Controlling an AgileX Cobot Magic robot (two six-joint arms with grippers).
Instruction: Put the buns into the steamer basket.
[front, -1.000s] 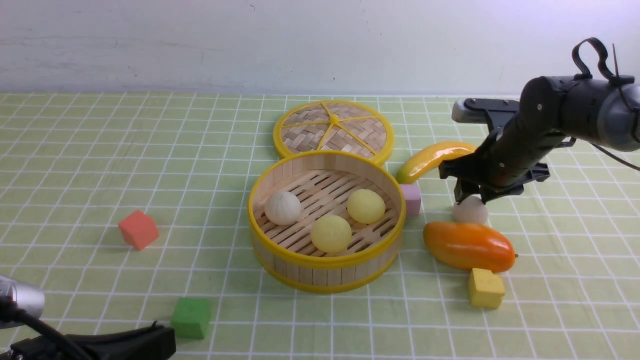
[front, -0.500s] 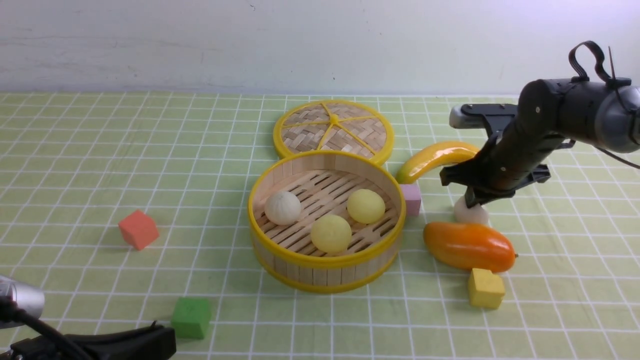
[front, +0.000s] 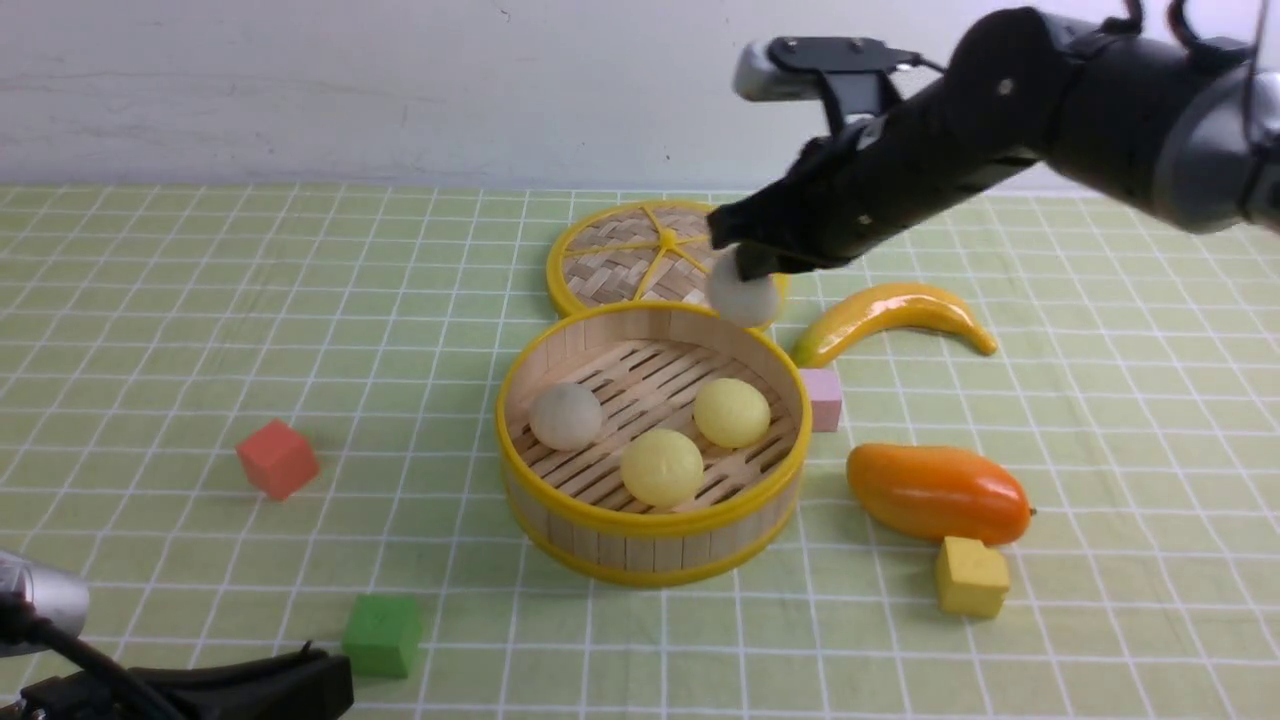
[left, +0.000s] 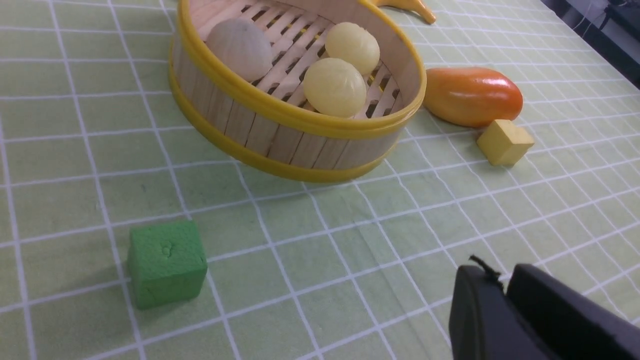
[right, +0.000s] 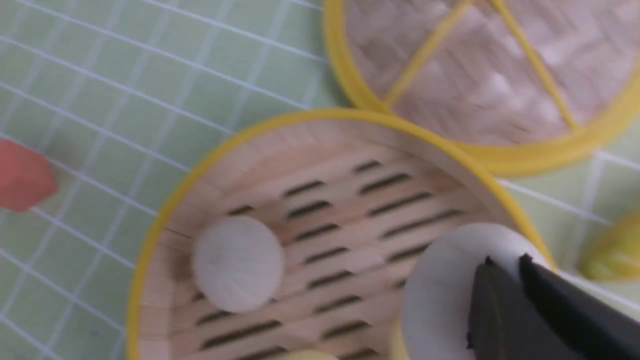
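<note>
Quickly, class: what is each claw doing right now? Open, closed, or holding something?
Left claw: closed, holding nothing.
Right claw: closed on an off-white bun.

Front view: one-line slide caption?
Right pincer holds an off-white bun above the rim of the steamer basket; three other buns lie inside.

Right arm (front: 1040, 110): matte black tube with several silver screws (front: 1003, 87), grey joint (front: 1215, 150), grey camera (front: 775, 70) on a black bracket. Left arm (front: 200, 690): black housing, silver cylinder (front: 40, 600), black cable (front: 75, 655).
</note>
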